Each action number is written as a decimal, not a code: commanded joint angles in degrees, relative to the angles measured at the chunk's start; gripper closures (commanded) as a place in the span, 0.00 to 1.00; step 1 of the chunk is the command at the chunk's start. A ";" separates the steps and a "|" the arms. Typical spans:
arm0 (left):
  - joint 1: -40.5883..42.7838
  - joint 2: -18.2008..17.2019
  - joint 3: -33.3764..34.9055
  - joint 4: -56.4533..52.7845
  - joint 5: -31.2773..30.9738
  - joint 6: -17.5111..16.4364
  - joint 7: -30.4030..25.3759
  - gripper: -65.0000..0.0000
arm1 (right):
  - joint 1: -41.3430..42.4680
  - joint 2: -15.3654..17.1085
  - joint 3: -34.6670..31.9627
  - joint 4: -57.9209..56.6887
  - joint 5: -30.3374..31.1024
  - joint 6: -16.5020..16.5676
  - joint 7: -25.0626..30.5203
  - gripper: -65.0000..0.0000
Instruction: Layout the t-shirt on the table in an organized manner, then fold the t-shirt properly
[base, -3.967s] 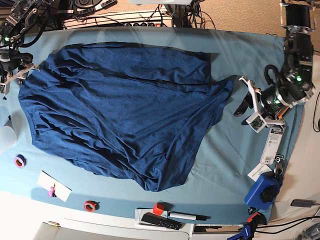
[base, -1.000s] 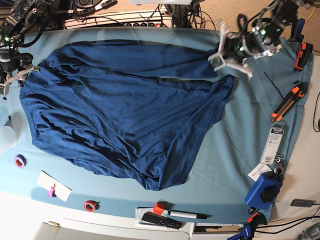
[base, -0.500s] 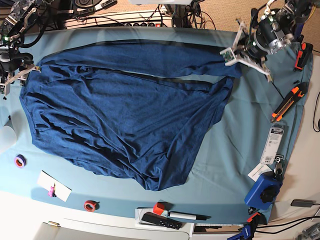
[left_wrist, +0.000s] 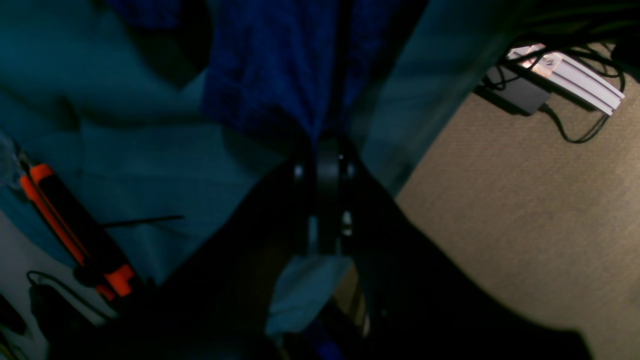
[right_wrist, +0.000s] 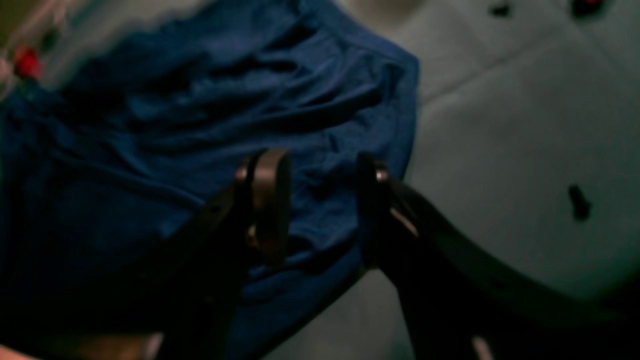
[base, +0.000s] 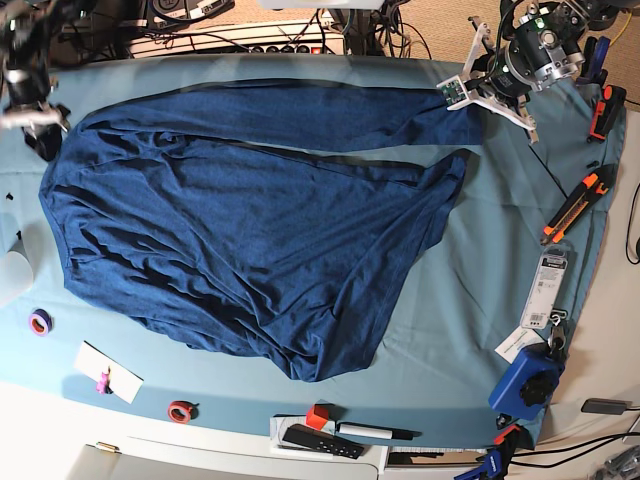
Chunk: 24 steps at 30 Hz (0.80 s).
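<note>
One t-shirt (base: 250, 240) lies spread over the one table (base: 470, 280), rumpled, a long strip stretched toward one o'clock. Two grippers: the left gripper (base: 478, 92) at one o'clock is clenched on the t-shirt's corner; the right gripper (right_wrist: 320, 210) at ten o'clock hangs over the cloth, jaws apart, gripping nothing. Two orange-handled cutters (base: 570, 205) lie at three o'clock.

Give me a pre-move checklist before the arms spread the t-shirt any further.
1. Left gripper shut on the t-shirt: ok.
2. Right gripper holding cloth: not ok, fingers apart above the fabric.
3. T-shirt flat: not ok, wrinkled, near part bunched.
4. T-shirt fully on the table: not ok, one corner held up.
5. Orange-and-black tool apart from the shirt: ok.
6. Sleeves laid out: cannot tell.
</note>
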<state>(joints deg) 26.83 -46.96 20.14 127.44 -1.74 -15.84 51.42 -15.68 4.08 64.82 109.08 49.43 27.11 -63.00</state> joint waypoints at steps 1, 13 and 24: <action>0.00 -0.66 -0.39 0.90 0.24 0.39 -0.39 1.00 | 0.07 0.24 1.55 0.90 1.66 0.31 1.25 0.67; 0.00 -0.66 -0.39 0.90 0.26 0.39 -0.39 1.00 | 0.74 -0.59 3.54 -21.53 10.27 1.29 -0.31 0.67; 0.00 -0.66 -0.39 0.90 0.26 0.37 -0.42 1.00 | 1.55 -1.53 3.39 -25.18 14.10 3.56 -3.08 0.67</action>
<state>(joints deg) 26.83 -46.96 20.14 127.44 -1.72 -15.84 51.42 -13.82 1.89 68.10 83.24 63.16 30.30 -65.80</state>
